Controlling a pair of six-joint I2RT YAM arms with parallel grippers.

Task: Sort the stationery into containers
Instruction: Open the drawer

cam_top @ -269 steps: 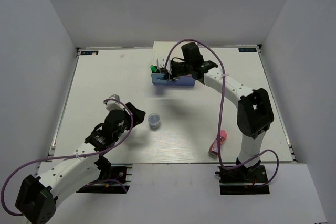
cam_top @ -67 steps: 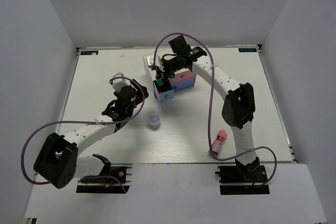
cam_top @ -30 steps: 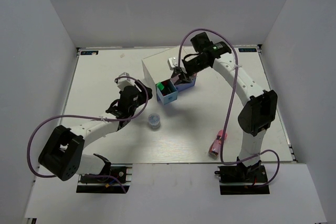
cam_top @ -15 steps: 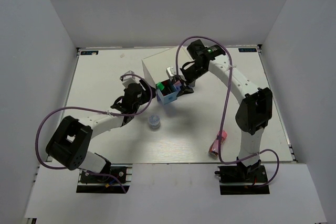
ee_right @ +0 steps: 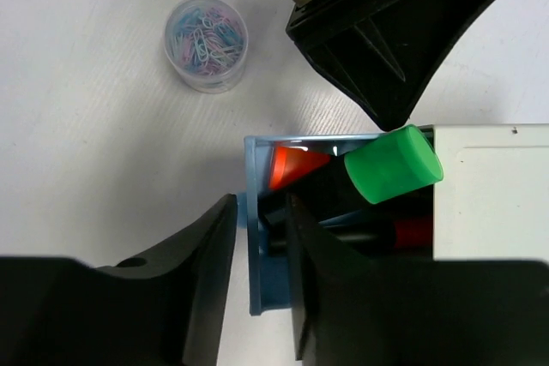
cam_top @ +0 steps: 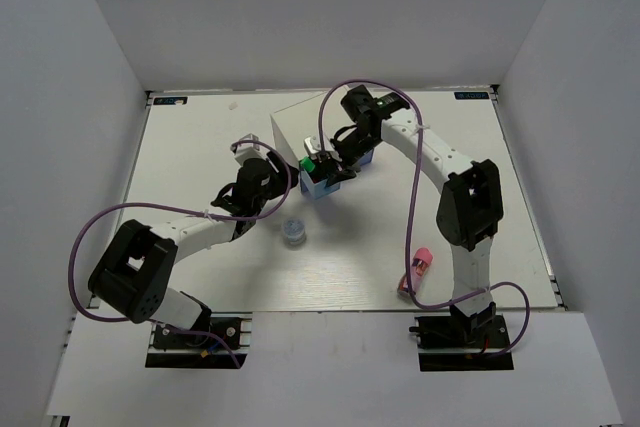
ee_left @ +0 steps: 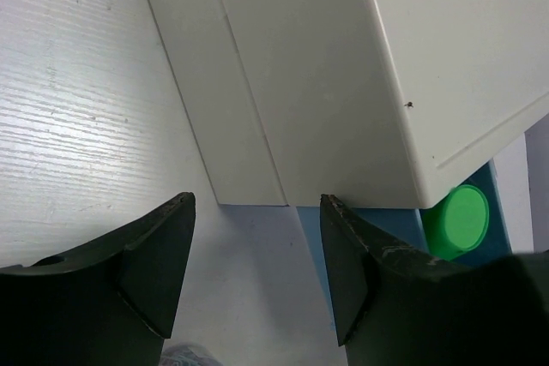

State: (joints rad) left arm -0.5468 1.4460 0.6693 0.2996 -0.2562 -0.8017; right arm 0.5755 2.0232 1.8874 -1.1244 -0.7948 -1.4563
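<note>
The white drawer chest (cam_top: 298, 130) stands mid-table with its light blue drawer (cam_top: 324, 188) pulled out. In the drawer (ee_right: 252, 237) lie the three highlighters: green end (ee_right: 393, 165), orange end (ee_right: 292, 165), red end (ee_right: 413, 231). My right gripper (ee_right: 260, 272) straddles the drawer's front wall, one finger inside and one outside, jaws narrow with small gaps on both sides. My left gripper (ee_left: 257, 280) is open and empty at the chest's (ee_left: 343, 66) near left corner. The blue-grey pot (cam_top: 293, 231) holds paper clips. The pink tube (cam_top: 418, 268) lies at the near right.
The pot (ee_right: 206, 43) stands just in front of the drawer, close to my left gripper (cam_top: 277, 179). My right gripper (cam_top: 322, 165) and the left one are close together at the drawer. White walls surround the table on three sides.
The chest was turned and its blue drawer pulled out. In the last second my right gripper came down onto the drawer's front, and my left gripper barely moved at the chest's corner.
</note>
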